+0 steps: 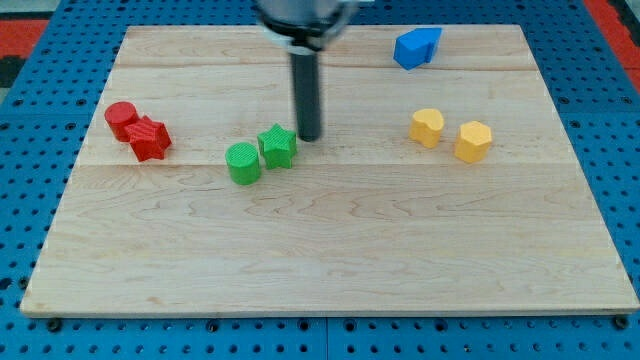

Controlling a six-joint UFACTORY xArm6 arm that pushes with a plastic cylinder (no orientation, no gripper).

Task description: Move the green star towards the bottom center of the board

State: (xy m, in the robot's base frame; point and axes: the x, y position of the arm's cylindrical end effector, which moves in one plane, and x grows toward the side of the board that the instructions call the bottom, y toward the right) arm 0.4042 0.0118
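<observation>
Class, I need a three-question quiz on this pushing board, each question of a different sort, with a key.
1. True or false: my tip stands at the view's left of the green star block.
2. Which block lies nearest the green star block? A) blue block B) green cylinder block C) red cylinder block
3. Fill in: two ______ blocks sit at the view's right of the wooden board.

Key: 1 false; 2 B; 3 yellow.

I see the surface (330, 250) as pale, smooth wood with visible grain and a matt finish. The green star (278, 146) and green cylinder (243, 163) look like ridged matt plastic. My tip (309, 136) ends a dark, faintly glossy rod.
</observation>
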